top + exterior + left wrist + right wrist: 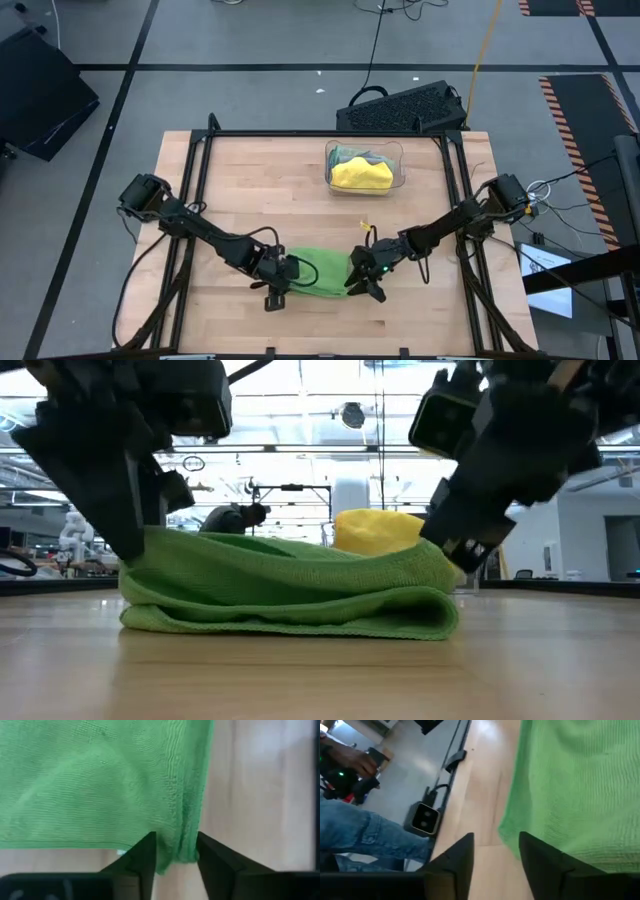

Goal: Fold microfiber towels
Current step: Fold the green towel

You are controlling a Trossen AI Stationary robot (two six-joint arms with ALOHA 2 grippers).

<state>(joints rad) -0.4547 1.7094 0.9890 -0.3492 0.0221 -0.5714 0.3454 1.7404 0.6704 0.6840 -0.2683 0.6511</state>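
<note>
**Both pincers parted at the ends of a folded bright green towel**

On the high view, the bright green towel [318, 270] lies folded on the wooden counter [260, 190] toward 6 o'clock from the counter's centre. From the low view it shows as two layers, a rounded fold at one end and the upper layer lying a little loose on the lower.

The left pincer [277, 290] sits at the towel's 9 o'clock end. In its wrist view the two dark fingers [145, 857] stand apart with a corner of the green cloth lying between them; the cloth touches neither pad firmly, so the grip looks let go, though the corner is not clear of the gap.

The right pincer [366, 284] sits at the towel's 3 o'clock end. Its fingers [462, 855] are also parted; the towel's edge lies just beside and between them, and bare counter shows in the gap. It has hold of nothing.

At about 12 o'clock from the green towel, well apart from it, a clear plastic bin [398, 180] holds a yellow towel [361, 175] on top, with more cloth behind it that cannot be made out.

In the right wrist view a person's leg in blue jeans [365, 837] shows beyond the counter's edge.
</note>
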